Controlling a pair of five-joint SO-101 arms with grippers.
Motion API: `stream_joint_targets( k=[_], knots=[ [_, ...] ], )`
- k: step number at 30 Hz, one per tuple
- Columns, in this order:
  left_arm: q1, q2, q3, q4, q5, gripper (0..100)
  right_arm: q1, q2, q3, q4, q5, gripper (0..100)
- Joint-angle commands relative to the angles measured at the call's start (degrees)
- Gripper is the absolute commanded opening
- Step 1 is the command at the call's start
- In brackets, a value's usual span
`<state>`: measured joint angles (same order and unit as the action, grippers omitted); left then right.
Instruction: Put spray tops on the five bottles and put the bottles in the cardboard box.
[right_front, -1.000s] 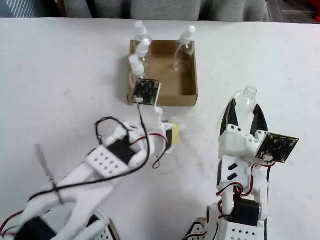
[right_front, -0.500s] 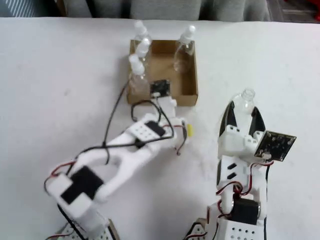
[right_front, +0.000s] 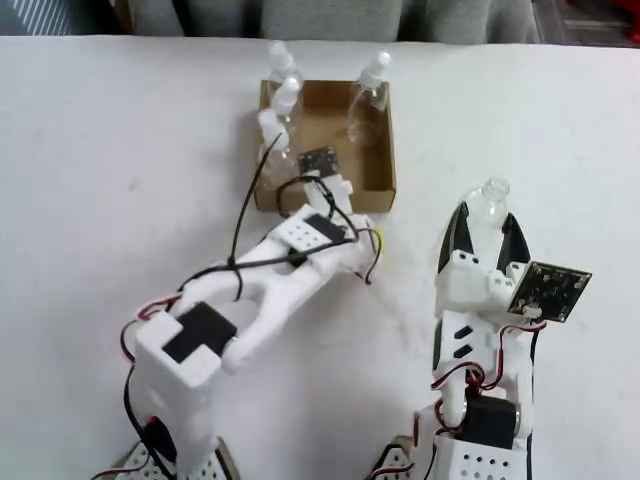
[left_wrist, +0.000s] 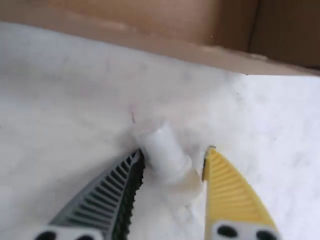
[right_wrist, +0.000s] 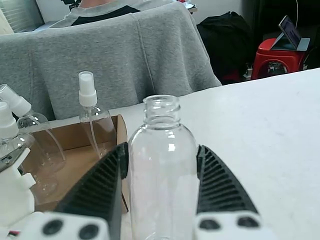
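Presently, four of the five bottles are being recorded as capped and boxed. The cardboard box (right_front: 390, 150), lying toward the far edge of the tabletop (right_front: 120, 120), is being occupied by three capped bottles (right_front: 286, 97) ranged along one side wall and a fourth capped bottle (right_front: 368, 100) by the opposite far corner, all upright. Whether the farthest of the three is standing fully inside the rim cannot be told. Item five, the uncapped bottle (right_wrist: 162, 150), is being held upright between the black jaws of the right gripper (right_front: 488, 222), which is being judged closed on its body, over the tabletop to the right of the box. The last spray top (left_wrist: 167, 160) is being shown lying on its side on the tabletop just beside the box's near wall. It is being straddled by the left gripper (left_wrist: 175, 151), whose jaws are parted to either side, the grey one touching and a slight gap showing at the yellow one, so no grip is being credited yet. Outstanding, by this reckoning: the spray top to be lifted and fitted to the open neck, and the fifth bottle to be placed on the box's bare floor.
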<state>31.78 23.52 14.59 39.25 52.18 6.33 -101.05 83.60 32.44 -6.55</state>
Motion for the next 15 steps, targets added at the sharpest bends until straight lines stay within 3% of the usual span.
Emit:
stream_joint_targets(
  k=[1,4,7,11,15],
  knots=[
    [-0.5,0.0,-2.5,0.5,-0.2,2,0.2,0.3,-0.5,-1.1,0.0,1.7],
    [0.3,0.0,-2.4,0.6,-4.8,6,0.2,0.3,0.2,-1.4,0.0,1.9],
    [1.7,-1.6,-2.4,3.3,-7.2,2,0.2,0.3,0.4,-1.4,0.0,1.9],
    [3.5,-8.5,-1.2,10.0,-16.4,2,0.2,0.3,0.4,-1.1,0.0,1.9],
    [4.1,-17.6,4.3,10.0,-20.0,2,-1.8,0.3,0.5,-1.0,0.0,1.8]
  ],
)
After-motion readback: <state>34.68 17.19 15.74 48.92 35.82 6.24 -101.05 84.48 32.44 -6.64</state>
